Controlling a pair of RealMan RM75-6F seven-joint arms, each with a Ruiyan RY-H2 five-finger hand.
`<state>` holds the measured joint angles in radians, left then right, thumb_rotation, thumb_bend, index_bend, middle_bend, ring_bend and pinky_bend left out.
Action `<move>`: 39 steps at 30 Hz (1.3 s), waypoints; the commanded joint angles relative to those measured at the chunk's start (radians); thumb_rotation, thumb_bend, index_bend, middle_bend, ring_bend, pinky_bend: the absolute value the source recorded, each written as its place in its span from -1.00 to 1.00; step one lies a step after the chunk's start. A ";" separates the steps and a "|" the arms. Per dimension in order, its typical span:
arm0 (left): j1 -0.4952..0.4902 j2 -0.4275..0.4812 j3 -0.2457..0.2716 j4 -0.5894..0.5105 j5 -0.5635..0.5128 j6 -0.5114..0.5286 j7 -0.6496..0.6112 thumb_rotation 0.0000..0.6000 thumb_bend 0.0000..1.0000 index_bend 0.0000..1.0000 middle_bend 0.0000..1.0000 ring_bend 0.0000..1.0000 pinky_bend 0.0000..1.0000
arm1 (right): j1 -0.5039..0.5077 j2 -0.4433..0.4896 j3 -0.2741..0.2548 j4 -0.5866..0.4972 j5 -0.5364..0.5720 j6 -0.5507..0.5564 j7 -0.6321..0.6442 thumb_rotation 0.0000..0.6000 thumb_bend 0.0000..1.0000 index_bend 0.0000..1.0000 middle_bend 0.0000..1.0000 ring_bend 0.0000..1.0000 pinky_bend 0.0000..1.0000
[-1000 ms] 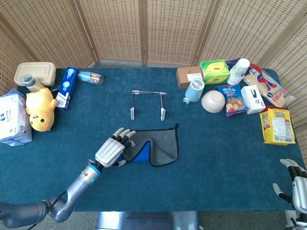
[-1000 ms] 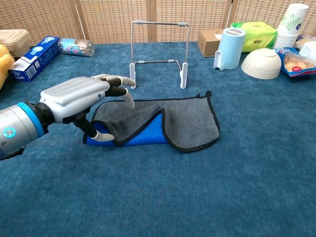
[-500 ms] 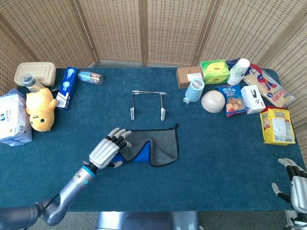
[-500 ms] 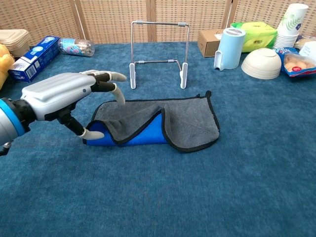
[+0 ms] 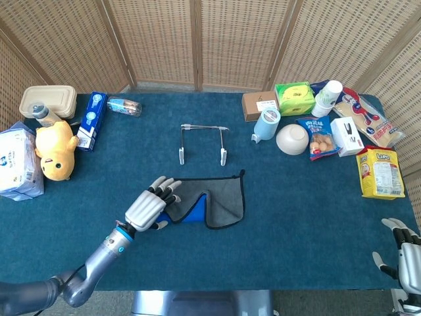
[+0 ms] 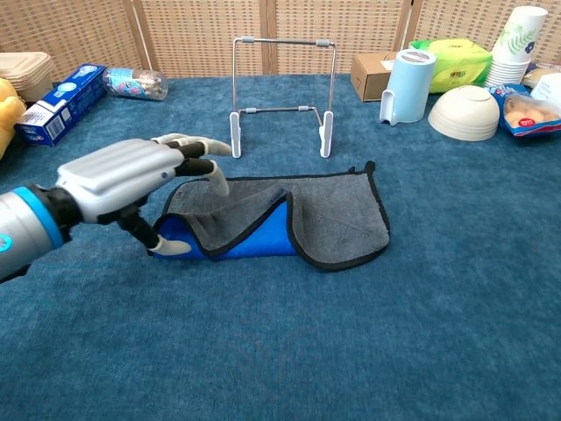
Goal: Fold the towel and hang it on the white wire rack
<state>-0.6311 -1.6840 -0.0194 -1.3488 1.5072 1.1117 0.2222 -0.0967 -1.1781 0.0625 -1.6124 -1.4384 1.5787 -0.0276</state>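
- Where the head view reaches its lower right corner, the right hand (image 5: 406,253) is cut by the frame edge; pale fingers, apart and holding nothing, and part of the silver palm show over the table's corner.
- Head view: the left hand (image 5: 150,207) sits at the left end of the towel (image 5: 220,201) with fingers (image 5: 168,186) spread over the grey cloth; whether they touch the cloth cannot be told from above.
- Head view: the towel lies flat at mid-table, partly folded, with a blue strip showing under the grey layer. The white wire rack (image 5: 202,141) stands upright just behind it, apart from it.
- Head view: a yellow plush toy (image 5: 55,150), a blue box (image 5: 91,120) and a lidded container (image 5: 47,100) lie at the table's left; a white bowl (image 5: 293,139) and snack packets lie at the right.
- Chest view: the left hand (image 6: 131,180) appears side-on, fingers (image 6: 200,145) extended and separated above the towel's (image 6: 337,219) left end, thumb lowered beside the blue fold. No cloth is gripped.
- Chest view: the forearm is cut off at the left edge, and the right hand does not appear.
- Chest view: the white wire rack (image 6: 282,83) shows two feet on the table (image 6: 351,351) and a lower crossbar, details that are hard to read from overhead.
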 commanded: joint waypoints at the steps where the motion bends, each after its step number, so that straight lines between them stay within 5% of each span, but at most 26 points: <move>1: -0.007 -0.023 -0.010 0.022 0.007 0.001 -0.005 1.00 -0.39 -0.38 -0.84 -1.00 -1.00 | -0.002 0.001 0.000 0.002 0.002 0.001 0.003 1.00 -0.55 -0.53 -0.55 -0.47 -0.26; 18: -0.034 -0.085 -0.028 0.097 0.011 -0.025 -0.019 1.00 -0.14 -0.25 -0.72 -1.00 -1.00 | -0.020 0.003 -0.001 0.016 0.011 0.017 0.024 1.00 -0.54 -0.53 -0.55 -0.47 -0.26; 39: -0.019 -0.029 -0.004 0.062 0.011 -0.039 -0.053 1.00 -0.26 -0.40 -0.79 -1.00 -1.00 | -0.023 0.004 0.001 0.006 0.008 0.024 0.010 1.00 -0.52 -0.52 -0.55 -0.46 -0.26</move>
<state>-0.6501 -1.7109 -0.0229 -1.2884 1.5181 1.0727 0.1697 -0.1200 -1.1744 0.0640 -1.6060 -1.4307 1.6028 -0.0171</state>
